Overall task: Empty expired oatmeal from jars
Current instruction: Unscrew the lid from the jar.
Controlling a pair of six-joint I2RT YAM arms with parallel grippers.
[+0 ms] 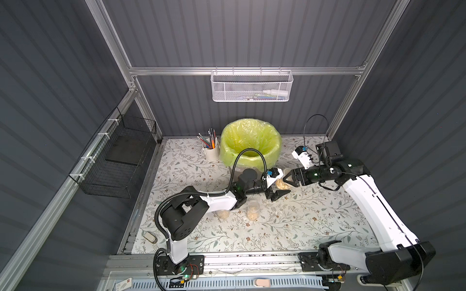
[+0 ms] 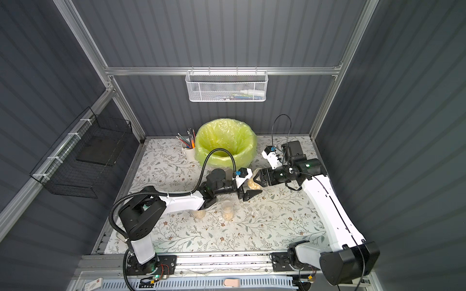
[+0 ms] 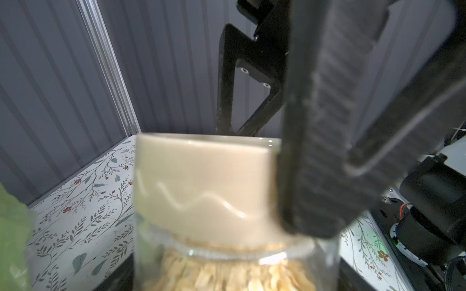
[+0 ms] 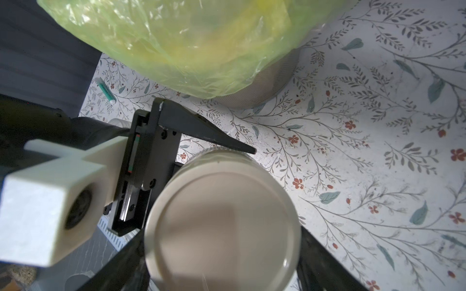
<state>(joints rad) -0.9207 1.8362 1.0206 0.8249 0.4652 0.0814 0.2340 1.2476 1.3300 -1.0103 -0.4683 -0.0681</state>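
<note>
A squat clear jar (image 1: 282, 186) of tan oatmeal (image 3: 227, 274) is held just above the table, in front of the bin. My left gripper (image 1: 282, 189) is shut on its glass body, one black finger (image 4: 209, 136) lying along its side. A beige disc lid (image 4: 222, 226) caps this jar. My right gripper (image 4: 222, 264) is shut on the lid, its fingers (image 3: 315, 151) pressed to the rim on both sides. Two narrower jars with oatmeal stand nearer the front, one in the open (image 1: 253, 209) and one (image 1: 223, 214) partly under my left arm.
A bin with a yellow-green bag (image 1: 251, 146) stands at the back, just behind the held jar. A white mug of pencils (image 1: 210, 151) is to its left. A white mesh basket (image 1: 252, 87) hangs on the back wall and a black wire basket (image 1: 118, 161) on the left wall.
</note>
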